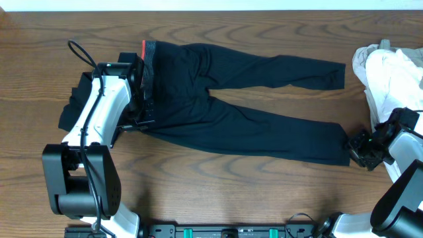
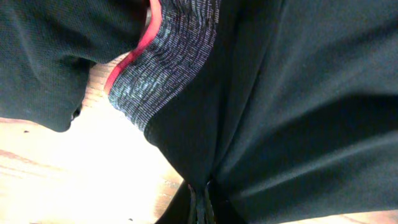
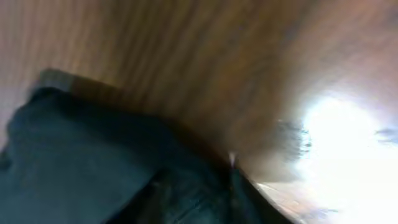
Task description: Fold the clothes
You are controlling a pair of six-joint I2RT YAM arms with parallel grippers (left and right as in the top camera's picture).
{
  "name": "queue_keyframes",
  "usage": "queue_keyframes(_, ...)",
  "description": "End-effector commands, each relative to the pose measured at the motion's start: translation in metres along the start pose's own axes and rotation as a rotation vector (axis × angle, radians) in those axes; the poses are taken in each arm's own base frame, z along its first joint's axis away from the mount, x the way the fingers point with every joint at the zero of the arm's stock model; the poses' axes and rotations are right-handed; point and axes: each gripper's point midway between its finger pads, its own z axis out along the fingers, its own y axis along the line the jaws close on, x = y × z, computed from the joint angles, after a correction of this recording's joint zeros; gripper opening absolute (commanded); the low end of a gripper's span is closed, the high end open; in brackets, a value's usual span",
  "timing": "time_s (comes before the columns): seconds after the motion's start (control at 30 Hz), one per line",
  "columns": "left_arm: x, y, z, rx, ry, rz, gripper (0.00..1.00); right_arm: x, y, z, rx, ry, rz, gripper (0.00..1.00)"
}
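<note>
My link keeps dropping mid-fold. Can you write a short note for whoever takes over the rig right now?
Left gripper: shut on the long black stretchy trousers, by the near end of the grey waistband.
Right gripper: at the near leg's hem; grip unclear because the wrist view is blurred.
Trousers: on the wooden table, near waist corner held up, legs pointing right.
Done: laid out.
Left: every fold.
Nearby: small black garment at left, white cloth pile at right.

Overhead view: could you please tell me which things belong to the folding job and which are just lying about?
Job: black trousers, left gripper pinching them, right gripper at a leg end.
Lying about: white cloth heap, small black garment.
</note>
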Motion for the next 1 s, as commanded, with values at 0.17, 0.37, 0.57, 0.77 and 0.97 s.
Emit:
queue_keyframes(0.17,0.004,0.006,0.000,-0.027,0.013,-0.014,0.06,-0.006,0.002,-0.013,-0.043,0.024,0.038,0.01)
queue_keyframes(0.37,0.011,0.007,-0.001,-0.032,0.038,-0.014,0.06,-0.037,-0.003,-0.064,-0.009,-0.060,0.014,0.01)
queue_keyframes(0.57,0.034,0.013,-0.003,-0.055,0.130,-0.011,0.06,-0.062,-0.005,-0.110,0.026,-0.220,0.011,0.01)
queue_keyframes(0.77,0.051,0.016,-0.012,-0.062,0.180,-0.011,0.06,-0.056,-0.019,-0.123,0.104,-0.250,0.050,0.01)
queue_keyframes(0.97,0.069,0.021,-0.046,-0.043,0.096,-0.016,0.06,-0.050,-0.016,-0.144,0.092,-0.296,0.046,0.01)
